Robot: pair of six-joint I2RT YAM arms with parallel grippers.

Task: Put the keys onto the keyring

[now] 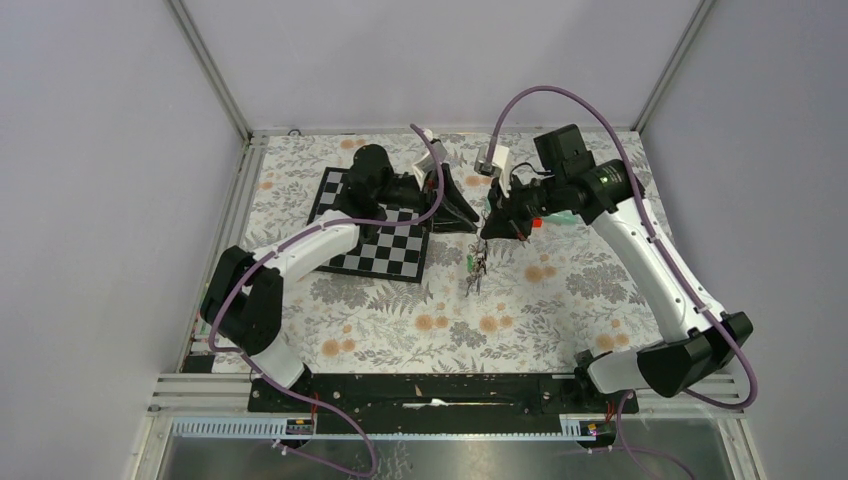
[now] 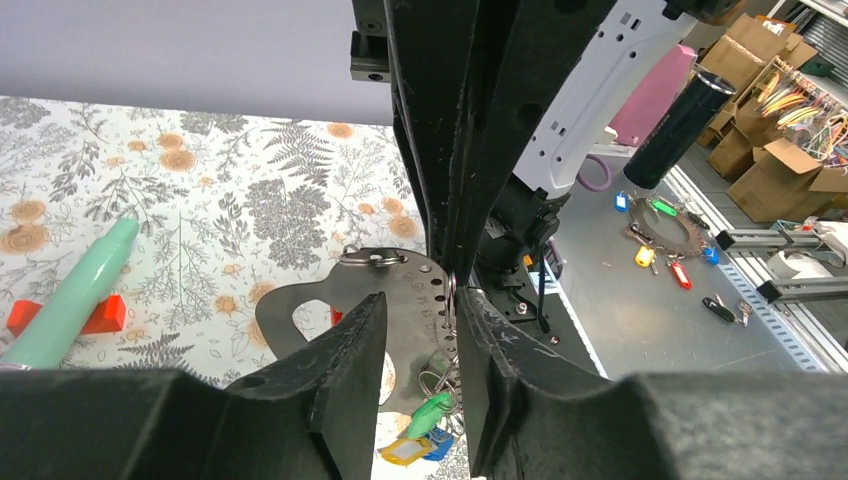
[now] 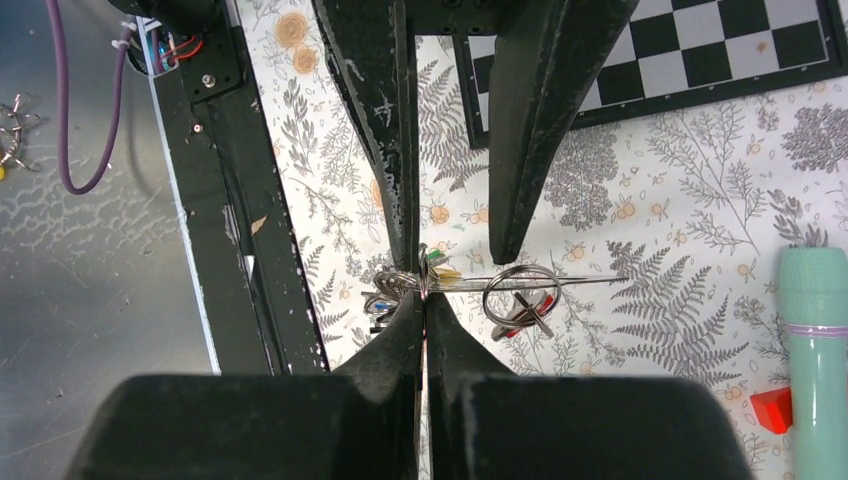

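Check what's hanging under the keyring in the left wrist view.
Green tag, yellow tag and blue tag hang on small rings below the keyring. The left gripper covers whatever else hangs there.

Soft, even overhead light is brightening every view, leaving only faint shadows beside the chessboard (image 1: 372, 228), while in the right wrist view the right gripper (image 3: 424, 300) below it is looming dark and slightly blurred.

Both are the same build tbh: the left arm (image 1: 308, 246) and right arm (image 1: 655, 255) have glossy white link shells, chunky black joint housings, and a purple cable (image 1: 545, 90) looping along each. The fingers (image 2: 340, 380) are matte black wedges, pretty scuffed, with small black screws (image 2: 368, 70) at the mount.
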